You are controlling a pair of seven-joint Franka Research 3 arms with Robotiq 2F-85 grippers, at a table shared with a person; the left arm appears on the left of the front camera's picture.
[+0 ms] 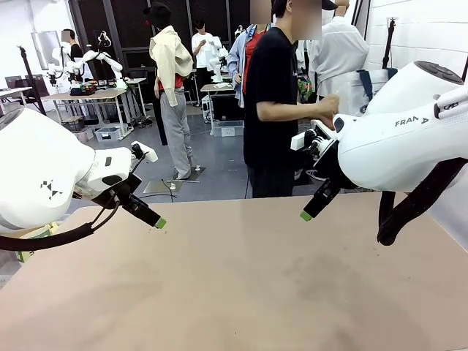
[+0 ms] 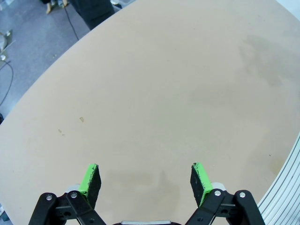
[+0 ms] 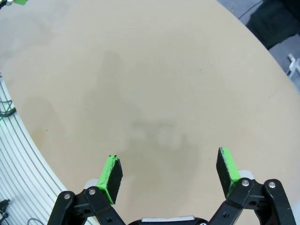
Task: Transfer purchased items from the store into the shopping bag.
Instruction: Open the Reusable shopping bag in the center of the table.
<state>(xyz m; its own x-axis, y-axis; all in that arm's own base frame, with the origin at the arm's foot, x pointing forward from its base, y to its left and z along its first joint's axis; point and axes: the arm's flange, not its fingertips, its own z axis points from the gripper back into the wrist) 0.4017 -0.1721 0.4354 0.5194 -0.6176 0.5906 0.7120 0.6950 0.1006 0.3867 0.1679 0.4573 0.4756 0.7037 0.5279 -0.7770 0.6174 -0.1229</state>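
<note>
Left hand (image 2: 145,180): it hangs above the left part of the bench, tilted down toward the top; the two green pads stand wide apart and there is nothing between them
Bench (image 1: 241,292): a plain tan top, and each wrist view looks straight down on this surface below its own hand
Person (image 1: 272,95): stands at the far edge, in a black shirt, turned toward the robot's right side, with one hand (image 1: 327,110) raised at chest height
Right hand (image 3: 169,171): it hovers over the right part of the bench, pointed down and inward; the jaws are spread wide and it has hold of nothing
Shopping bag (image 1: 356,91): a whitish thing with a navy strap shows beyond the right arm, beside the person's raised hand; it is probably the bag, but the arm covers most of it
Why held so: I judge that both hands are kept high, open and well apart to leave the middle of the bench free for the person to set the bag down
Step in hand: it seems the very beginning, with no item yet grasped
Next move: it calls for the bag to stand open within reach of a hand
</note>
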